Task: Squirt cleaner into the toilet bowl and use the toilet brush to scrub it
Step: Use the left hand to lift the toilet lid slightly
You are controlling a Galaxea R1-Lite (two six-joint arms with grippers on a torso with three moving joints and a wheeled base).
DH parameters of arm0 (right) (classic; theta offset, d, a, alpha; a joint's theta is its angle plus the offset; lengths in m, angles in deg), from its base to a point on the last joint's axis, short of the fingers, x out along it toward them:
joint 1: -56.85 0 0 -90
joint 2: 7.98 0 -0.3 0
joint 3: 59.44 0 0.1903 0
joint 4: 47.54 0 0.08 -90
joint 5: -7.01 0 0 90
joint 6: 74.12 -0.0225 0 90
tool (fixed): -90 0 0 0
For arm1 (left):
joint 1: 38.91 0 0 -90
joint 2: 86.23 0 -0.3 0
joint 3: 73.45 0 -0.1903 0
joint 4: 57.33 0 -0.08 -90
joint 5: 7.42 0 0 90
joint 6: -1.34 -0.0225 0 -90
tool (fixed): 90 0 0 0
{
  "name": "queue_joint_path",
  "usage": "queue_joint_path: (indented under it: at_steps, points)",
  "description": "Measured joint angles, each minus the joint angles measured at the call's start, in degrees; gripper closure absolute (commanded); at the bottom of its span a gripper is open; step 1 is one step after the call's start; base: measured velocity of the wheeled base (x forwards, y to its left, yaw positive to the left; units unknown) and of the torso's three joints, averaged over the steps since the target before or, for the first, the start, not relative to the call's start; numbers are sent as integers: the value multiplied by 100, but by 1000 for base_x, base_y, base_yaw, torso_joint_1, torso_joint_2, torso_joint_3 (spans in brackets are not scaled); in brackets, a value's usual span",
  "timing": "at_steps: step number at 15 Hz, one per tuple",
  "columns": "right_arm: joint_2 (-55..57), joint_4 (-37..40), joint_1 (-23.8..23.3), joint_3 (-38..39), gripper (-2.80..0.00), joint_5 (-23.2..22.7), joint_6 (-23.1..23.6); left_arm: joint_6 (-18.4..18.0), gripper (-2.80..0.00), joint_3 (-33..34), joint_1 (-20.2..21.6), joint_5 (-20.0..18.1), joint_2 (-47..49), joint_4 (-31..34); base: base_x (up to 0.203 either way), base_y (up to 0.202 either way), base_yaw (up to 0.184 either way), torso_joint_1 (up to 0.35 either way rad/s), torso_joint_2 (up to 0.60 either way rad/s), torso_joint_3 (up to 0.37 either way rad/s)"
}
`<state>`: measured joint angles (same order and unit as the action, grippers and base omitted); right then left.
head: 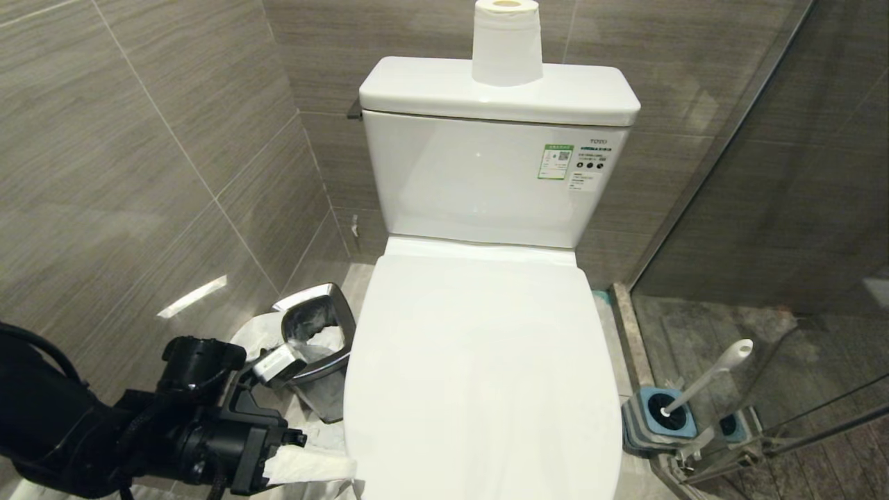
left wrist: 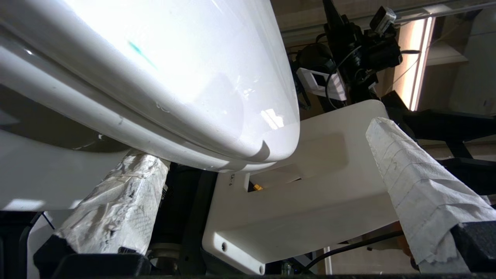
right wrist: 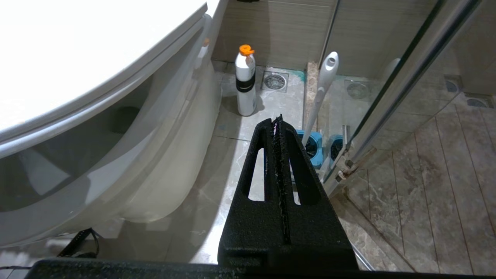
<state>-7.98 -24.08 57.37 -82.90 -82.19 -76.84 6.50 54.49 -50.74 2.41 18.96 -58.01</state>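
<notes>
The toilet bowl [head: 479, 375] stands with its lid down. The left gripper [head: 305, 451] sits low at the bowl's front left edge, jaws spread wide and holding nothing; in the left wrist view one paper-wrapped finger [left wrist: 116, 205] lies under the rim. One toilet brush [head: 708, 378] stands in its holder [head: 656, 417] on the floor right of the bowl, well apart from that gripper. The right gripper [right wrist: 278, 155] hangs closed and empty near the brush. One cleaner bottle [right wrist: 245, 83] stands beside the bowl.
</notes>
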Motion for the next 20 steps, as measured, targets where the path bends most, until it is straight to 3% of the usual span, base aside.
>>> queue_joint_path:
  at_steps: [6, 14, 17, 20]
  points:
    - [0, -1, -1, 0, 0, -2, 2, 91, -280, -264, -70, 239, -134, 32, 0, 0, 0, 0, 0, 0]
    - [0, 0, 0, 0, 0, 2, 1, 1008, -280, -650, -63, 228, -602, -23, 0, 0, 0, 0, 0, 0]
    - [0, 0, -1, 0, 0, -1, 1, 1557, -280, -859, -126, 217, -830, -38, 0, 0, 0, 0, 0, 0]
    - [0, 1, -3, 0, 0, 4, 2, 1698, -280, -1011, -219, 219, -960, -49, 0, 0, 0, 0, 0, 0]
